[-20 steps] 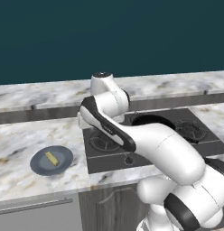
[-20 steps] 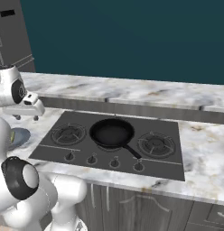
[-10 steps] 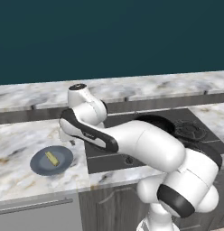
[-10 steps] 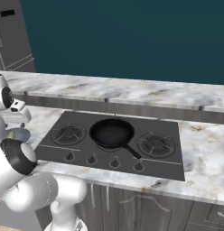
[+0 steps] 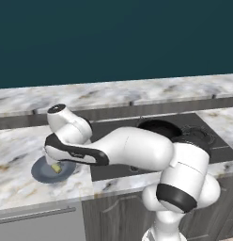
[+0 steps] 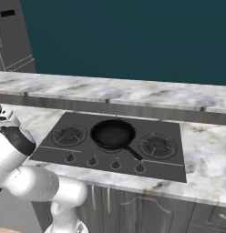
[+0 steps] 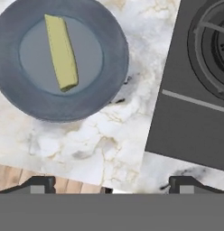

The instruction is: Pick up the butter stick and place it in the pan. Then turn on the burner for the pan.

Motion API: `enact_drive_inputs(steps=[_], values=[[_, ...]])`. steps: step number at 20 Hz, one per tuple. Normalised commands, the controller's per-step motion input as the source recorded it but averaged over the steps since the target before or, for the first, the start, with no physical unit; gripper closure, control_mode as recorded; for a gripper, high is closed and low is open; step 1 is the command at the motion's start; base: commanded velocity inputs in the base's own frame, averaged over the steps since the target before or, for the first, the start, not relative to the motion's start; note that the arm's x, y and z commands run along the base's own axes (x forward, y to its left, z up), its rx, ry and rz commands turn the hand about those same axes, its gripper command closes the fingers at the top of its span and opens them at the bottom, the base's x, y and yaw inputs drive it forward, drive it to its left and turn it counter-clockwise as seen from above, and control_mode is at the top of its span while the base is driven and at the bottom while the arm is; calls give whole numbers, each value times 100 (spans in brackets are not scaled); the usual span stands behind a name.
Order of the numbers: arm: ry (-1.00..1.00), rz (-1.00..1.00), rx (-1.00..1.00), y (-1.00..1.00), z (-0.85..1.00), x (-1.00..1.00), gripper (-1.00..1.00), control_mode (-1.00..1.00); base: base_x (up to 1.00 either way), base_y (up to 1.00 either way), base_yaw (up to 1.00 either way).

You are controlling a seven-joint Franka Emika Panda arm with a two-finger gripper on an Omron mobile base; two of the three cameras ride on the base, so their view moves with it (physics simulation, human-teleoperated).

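On the marble tabletop [image 7: 105,135] the butter stick [image 7: 62,52] lies at ten o'clock in the hand view on a blue-grey plate [image 7: 109,63], bare marble around it, the pincer [image 7: 111,184] wide open and empty, the stove [image 6: 119,145] carrying the pan [image 6: 112,134] to the right.

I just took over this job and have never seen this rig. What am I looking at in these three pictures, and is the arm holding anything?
It's a white robot arm on a driving base in a simulated kitchen. Two pictures come from base cameras behind the arm, left and right; the third looks along the pincer. On the marble counter a blue-grey plate carries the butter stick. The black pan sits on the stovetop. The pincer stands open above the counter beside the plate, holding nothing.
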Motion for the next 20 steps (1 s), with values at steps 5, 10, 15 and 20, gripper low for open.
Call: enact_drive_inputs(steps=[5, 10, 15, 20], values=[[0, 1, 0, 18, -12, 0, -100, -100, 0, 0, 0], [0, 0, 0, 18, -24, 6, -100, -100, 0, 0, 0], [0, 0, 0, 9, -28, 19, -100, -100, 0, 0, 0], [0, 0, 0, 6, -19, 30, -100, -100, 0, 0, 0]])
